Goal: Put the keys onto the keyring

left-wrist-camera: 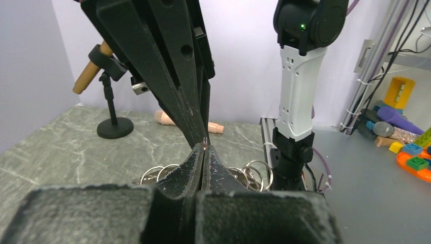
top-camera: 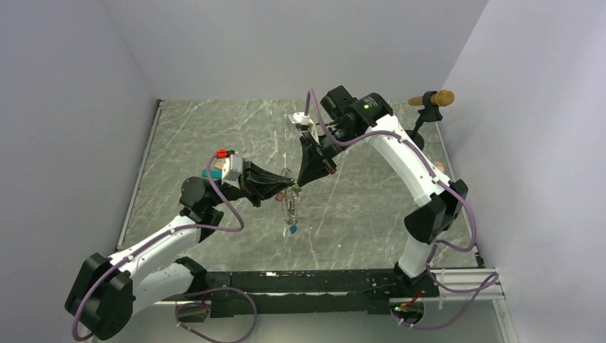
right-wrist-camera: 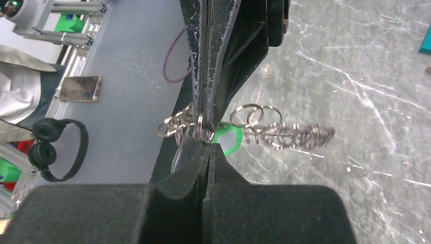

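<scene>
Right wrist view: we see two scuffed black grippers clenched tip to tip. The left gripper (right-wrist-camera: pixel 205 118) pinches the keyring (right-wrist-camera: pixel 277 133), a blurred bunch of thin silvery wire loops. What the right gripper (right-wrist-camera: pixel 209 147) nips is hidden beside the glossy green key (right-wrist-camera: pixel 228 140). The bunch hangs lengthwise over the marbled table (right-wrist-camera: pixel 356 76), with the blue key (top-camera: pixel 293 230) lowest.

The grey marbled bench (top-camera: pixel 214 143) carries a black stand (left-wrist-camera: pixel 115 127) at two o'clock, clamping a tan cylinder (top-camera: pixel 441 97); a peach cylinder (left-wrist-camera: pixel 166 118) lies flat at three o'clock. Beyond the bench's edge lie black headphones (right-wrist-camera: pixel 51 152), a phone (right-wrist-camera: pixel 79 88) and coloured toy bricks (left-wrist-camera: pixel 414 152).
</scene>
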You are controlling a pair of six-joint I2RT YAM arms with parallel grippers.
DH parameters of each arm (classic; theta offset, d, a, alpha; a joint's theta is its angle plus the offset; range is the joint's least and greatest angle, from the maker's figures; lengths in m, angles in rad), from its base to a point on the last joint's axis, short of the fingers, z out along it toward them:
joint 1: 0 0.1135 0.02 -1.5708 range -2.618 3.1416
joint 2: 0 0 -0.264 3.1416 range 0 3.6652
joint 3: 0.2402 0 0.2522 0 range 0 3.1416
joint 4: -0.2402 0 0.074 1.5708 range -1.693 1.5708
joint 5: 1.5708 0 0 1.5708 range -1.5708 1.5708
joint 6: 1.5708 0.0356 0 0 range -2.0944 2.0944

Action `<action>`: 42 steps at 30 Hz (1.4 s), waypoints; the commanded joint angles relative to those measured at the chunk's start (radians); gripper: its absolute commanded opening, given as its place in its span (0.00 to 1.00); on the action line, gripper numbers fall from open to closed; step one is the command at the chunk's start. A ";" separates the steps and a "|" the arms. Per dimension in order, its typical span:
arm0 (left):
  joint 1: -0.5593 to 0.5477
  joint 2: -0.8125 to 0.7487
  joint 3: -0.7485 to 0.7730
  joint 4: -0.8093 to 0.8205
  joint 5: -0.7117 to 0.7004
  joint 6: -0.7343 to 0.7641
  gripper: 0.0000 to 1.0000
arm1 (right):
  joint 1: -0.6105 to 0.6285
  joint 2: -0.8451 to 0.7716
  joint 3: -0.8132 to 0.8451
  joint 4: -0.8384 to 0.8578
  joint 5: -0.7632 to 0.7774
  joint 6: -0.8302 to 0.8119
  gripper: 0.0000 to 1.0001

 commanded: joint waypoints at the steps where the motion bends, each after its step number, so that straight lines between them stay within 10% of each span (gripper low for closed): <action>1: 0.009 0.012 0.063 0.144 0.106 -0.040 0.00 | 0.013 0.008 -0.023 0.030 -0.034 0.010 0.02; 10: 0.017 0.046 0.051 0.240 0.113 -0.093 0.00 | 0.025 0.011 -0.035 0.059 -0.032 0.042 0.03; 14: 0.017 0.044 0.020 0.267 0.069 -0.107 0.00 | 0.018 -0.010 -0.024 0.051 -0.034 0.028 0.26; 21: 0.016 0.028 -0.028 0.271 -0.009 -0.113 0.00 | -0.008 -0.049 0.009 0.023 -0.036 -0.007 0.33; 42: 0.013 0.057 -0.055 0.284 -0.097 -0.149 0.00 | 0.006 0.002 0.055 0.055 -0.045 0.032 0.36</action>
